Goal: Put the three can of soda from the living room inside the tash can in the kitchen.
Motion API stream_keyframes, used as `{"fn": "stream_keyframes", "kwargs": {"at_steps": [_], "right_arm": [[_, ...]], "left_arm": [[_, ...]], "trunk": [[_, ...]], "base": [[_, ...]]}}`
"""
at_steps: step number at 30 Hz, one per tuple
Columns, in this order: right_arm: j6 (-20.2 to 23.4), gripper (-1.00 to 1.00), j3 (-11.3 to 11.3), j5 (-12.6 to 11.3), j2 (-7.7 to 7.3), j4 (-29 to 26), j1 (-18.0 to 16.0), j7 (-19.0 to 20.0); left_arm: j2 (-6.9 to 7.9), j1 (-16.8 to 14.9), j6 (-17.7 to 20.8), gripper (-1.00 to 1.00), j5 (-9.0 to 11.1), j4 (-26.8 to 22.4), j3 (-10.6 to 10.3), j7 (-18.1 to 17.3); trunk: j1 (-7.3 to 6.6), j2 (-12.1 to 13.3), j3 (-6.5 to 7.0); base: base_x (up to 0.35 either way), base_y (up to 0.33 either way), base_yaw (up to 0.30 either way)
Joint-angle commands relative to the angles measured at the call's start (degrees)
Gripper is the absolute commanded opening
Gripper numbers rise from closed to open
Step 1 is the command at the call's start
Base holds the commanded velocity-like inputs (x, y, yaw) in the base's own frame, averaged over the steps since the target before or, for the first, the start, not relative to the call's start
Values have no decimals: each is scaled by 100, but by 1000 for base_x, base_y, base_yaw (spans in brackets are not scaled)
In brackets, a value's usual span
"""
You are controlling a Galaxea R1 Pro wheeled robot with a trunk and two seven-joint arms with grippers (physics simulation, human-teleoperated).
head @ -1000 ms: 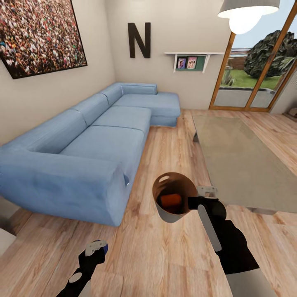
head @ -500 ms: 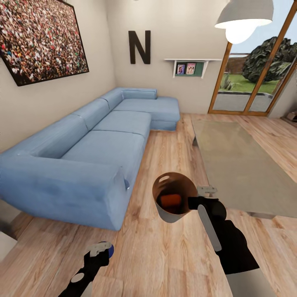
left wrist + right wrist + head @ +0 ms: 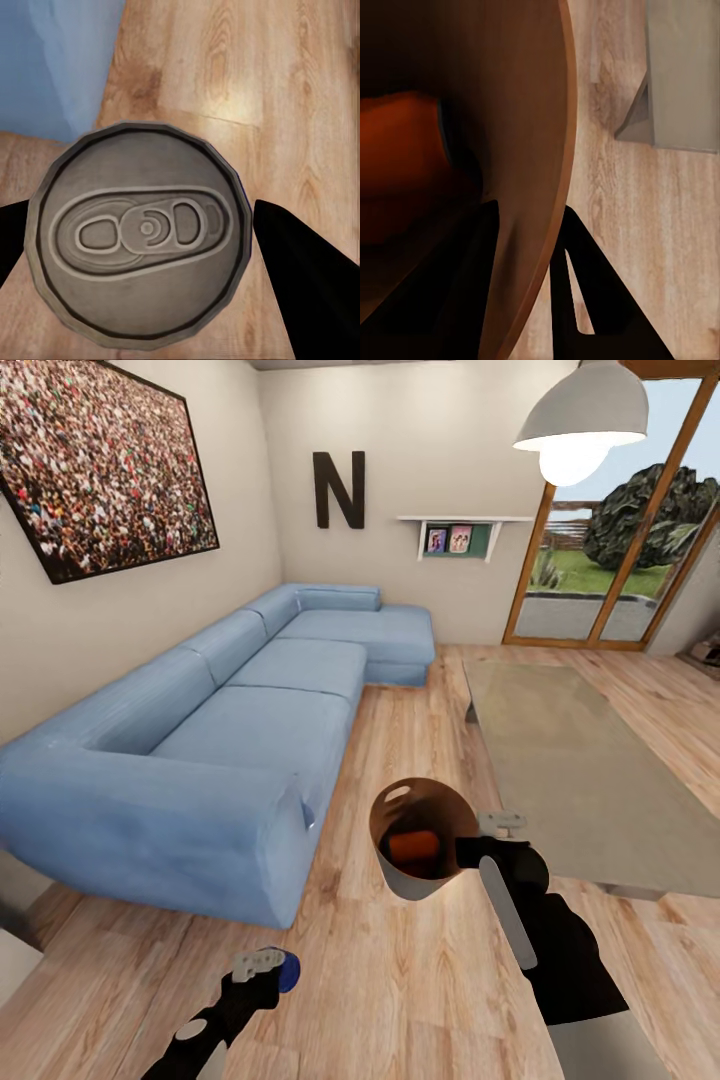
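Living room, head view: blue sofa (image 3: 250, 710) along the left wall, low grey table (image 3: 580, 760) at right, wood plank floor (image 3: 400, 980) between them. On the walls, a crowd picture (image 3: 100, 460), a black letter N (image 3: 338, 490) and a small shelf (image 3: 460, 535); at upper right a pendant lamp (image 3: 580, 425) and glazed doors (image 3: 620, 550) onto a garden.

Right gripper (image 3: 478, 847) clamped on the rim of the bin (image 3: 415, 885), one finger inside the wall and one outside, as seen in the right wrist view (image 3: 521, 247). Bin held above the floor between sofa and table, tilted with its mouth toward the camera, tan inside, pale grey outside, oval handle hole near the far rim. One orange can (image 3: 413, 847) lying on its side in the bin; in the right wrist view, a dim orange shape (image 3: 401, 150) deep in the brown interior (image 3: 510, 90), table corner (image 3: 675, 82) beyond the rim.

Left gripper (image 3: 262, 967) low at the near left above the floor, closed on a second can (image 3: 288, 971), little of it visible past the fingers. Left wrist view: silver-grey can top with pull tab (image 3: 139, 236) between the two dark fingers (image 3: 300, 270), sofa edge (image 3: 56, 67) and floor behind.
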Motion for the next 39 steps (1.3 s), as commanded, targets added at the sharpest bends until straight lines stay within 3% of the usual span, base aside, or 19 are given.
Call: {"fn": "stream_keyframes", "kwargs": {"at_steps": [1,6,32,39], "right_arm": [[-13,-100,1,-2,1,-3,-2,10],[-13,-100,1,-2,1,-3,-2,10],[-13,-100,1,-2,1,-3,-2,10],[-13,-100,1,-2,1,-3,-2,10]], "left_arm": [[0,0,69,-100,-5,-41,0,-15],[0,0,180,-100,-5,-175,1,-45],[0,0,219,-100,-5,-235,1,-53],[0,0,219,-100,-5,-247,-16,-54]], "trunk": [[0,0,10],[0,0,53],[-571,1043,757],[-571,1043,799]], "base": [[0,0,0],[0,0,0],[0,0,0],[0,0,0]]}}
